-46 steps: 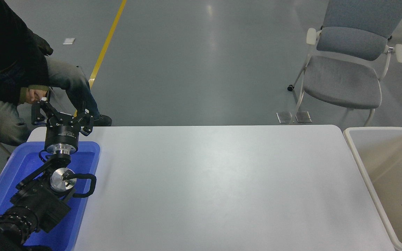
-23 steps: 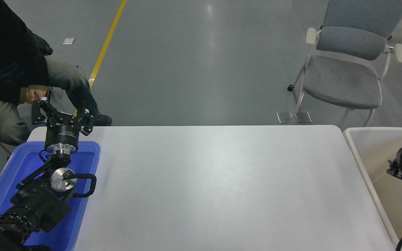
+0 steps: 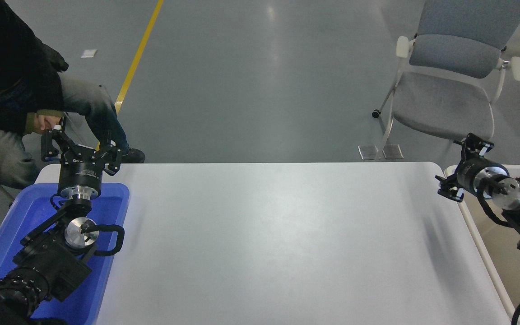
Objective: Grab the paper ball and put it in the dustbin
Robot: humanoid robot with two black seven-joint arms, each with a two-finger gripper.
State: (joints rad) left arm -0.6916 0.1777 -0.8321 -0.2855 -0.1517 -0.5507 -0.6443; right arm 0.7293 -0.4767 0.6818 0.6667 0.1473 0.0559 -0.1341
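- Risen from inside the dustbin (image 3: 476, 228), the right end effector (image 3: 461, 169) now hangs over its far-left rim, fingers spread and empty.
- Left end effector (image 3: 79, 151), also spread, is parked over the blue tray (image 3: 11, 234).
- No paper ball shows on the surface (image 3: 269, 239); it may lie hidden in the dustbin.
- Risk: with nothing visible, a grasp would close on air.

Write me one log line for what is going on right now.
left claw: open, parked over blue tray | right claw: open, holds nothing, above dustbin rim at table edge | paper ball: not visible
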